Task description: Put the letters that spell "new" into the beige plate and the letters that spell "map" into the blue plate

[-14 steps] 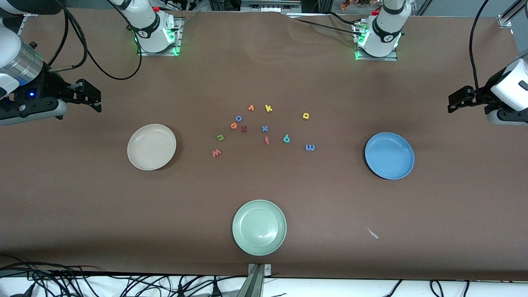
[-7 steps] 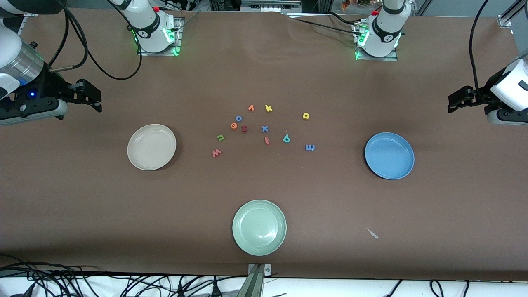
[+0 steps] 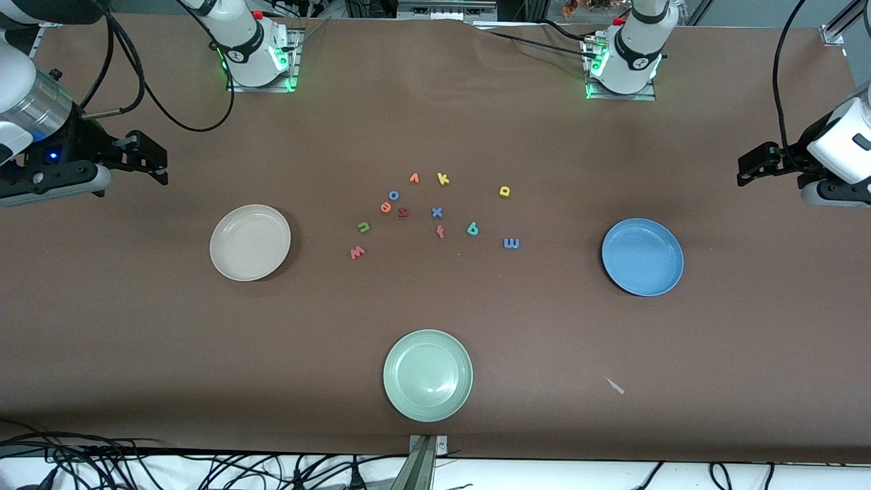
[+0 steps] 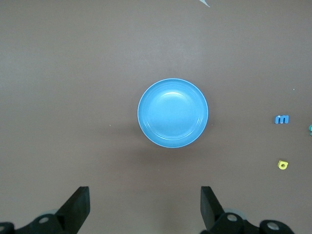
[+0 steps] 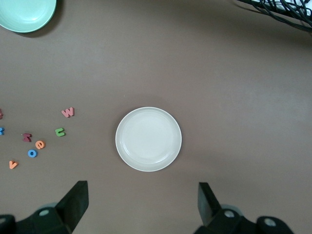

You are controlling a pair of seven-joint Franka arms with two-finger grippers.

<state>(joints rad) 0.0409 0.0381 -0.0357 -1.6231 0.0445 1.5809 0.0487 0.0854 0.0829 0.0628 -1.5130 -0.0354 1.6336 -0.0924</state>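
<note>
The empty beige plate (image 3: 250, 242) (image 5: 148, 139) lies toward the right arm's end, the empty blue plate (image 3: 642, 256) (image 4: 173, 113) toward the left arm's end. Between them on the table lie the green n (image 3: 364, 226) (image 5: 60, 131), orange e (image 3: 386, 207) (image 5: 40, 144), pinkish w (image 3: 357, 252) (image 5: 68, 112), blue m (image 3: 512, 243) (image 4: 282, 119), yellow a (image 3: 504, 191) (image 4: 282, 165) and teal p (image 3: 472, 229). My right gripper (image 3: 153, 162) (image 5: 143, 202) hangs open and empty, up in the air beside the beige plate. My left gripper (image 3: 752, 167) (image 4: 145, 204) hangs open and empty beside the blue plate.
A pale green plate (image 3: 427, 374) (image 5: 27, 12) lies nearest the front camera. Other letters sit among the task's: orange v (image 3: 414, 178), yellow k (image 3: 443, 179), blue o (image 3: 394, 195), dark red letter (image 3: 403, 213), blue x (image 3: 437, 212), red f (image 3: 440, 232). A small white scrap (image 3: 615, 385) lies near the front edge.
</note>
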